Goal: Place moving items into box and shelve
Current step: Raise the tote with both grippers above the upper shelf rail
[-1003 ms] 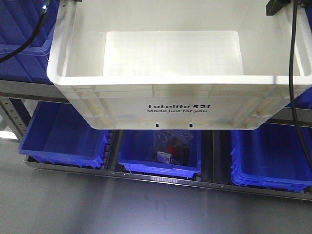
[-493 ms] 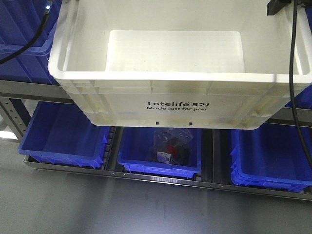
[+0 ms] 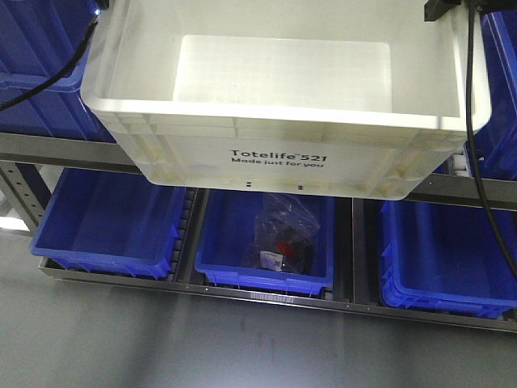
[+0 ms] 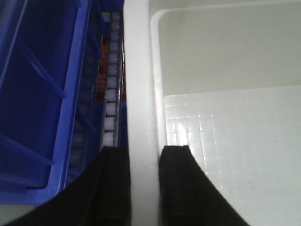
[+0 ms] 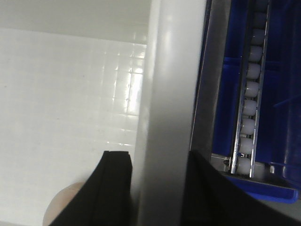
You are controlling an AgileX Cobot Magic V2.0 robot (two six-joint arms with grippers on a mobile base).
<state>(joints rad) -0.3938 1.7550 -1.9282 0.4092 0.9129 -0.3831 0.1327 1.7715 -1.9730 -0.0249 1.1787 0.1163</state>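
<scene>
A white box (image 3: 275, 162) printed "Totelife 521" hangs in front of the shelf, held by both side rims. My left gripper (image 4: 143, 151) is shut on the box's left rim (image 4: 138, 84), one finger outside and one inside. My right gripper (image 5: 159, 157) is shut on the right rim (image 5: 171, 70) in the same way. In the front view only a bit of the right gripper's mount (image 3: 444, 8) shows at the top edge. The box's floor looks bare, except for a pale round thing (image 5: 66, 207) beside the right inner finger.
Blue bins stand on the upper shelf left (image 3: 36, 81) and right (image 3: 497, 121) of the box. Three blue bins sit below; the middle one holds a clear bag (image 3: 287, 234) of dark and red items. Roller tracks (image 4: 110, 94) (image 5: 249, 108) run beside the box. A grey shelf rail (image 3: 48, 149) crosses under it.
The white box has moved away from the camera toward the shelf and a little left, with both grippers still shut on its rims. More of the lower middle bin shows.
</scene>
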